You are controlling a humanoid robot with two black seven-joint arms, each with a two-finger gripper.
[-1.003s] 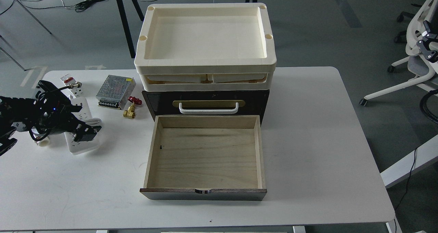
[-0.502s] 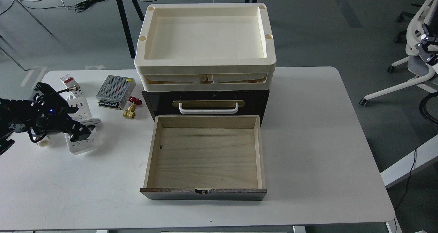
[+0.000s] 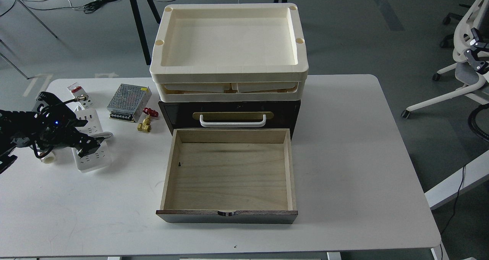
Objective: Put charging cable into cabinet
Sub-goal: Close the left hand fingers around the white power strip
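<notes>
My left gripper point(image 3: 87, 147) is down over the charging cable, a white power strip lying flat on the white table point(image 3: 344, 157) at the far left, well apart from the cabinet point(image 3: 229, 117). The gripper body is dark and sits right over the strip's middle; I can't separate the two fingers, so I can't tell whether the jaws are spread or pinched on it. Strip's near end with sockets shows below the gripper, far end above it. White cord loop point(image 3: 105, 135) sticks out on the strip's right side.

The cabinet's lower drawer point(image 3: 228, 175) is pulled fully out toward me, pale wood interior showing. The upper drawer is closed, with a white handle point(image 3: 232, 121) on a gold plate. Two cream plastic trays point(image 3: 229, 42) are stacked on top of the cabinet.

Between strip and cabinet: a metal mesh power supply point(image 3: 129, 97) and a brass valve with red knob point(image 3: 146, 121). A small white breaker with red switch point(image 3: 75, 91) sits behind the strip.

My right gripper point(image 3: 477, 55) is up at the far right edge, off the table, near an office chair point(image 3: 458, 80). Seen small and dark; can't tell its jaw state.
</notes>
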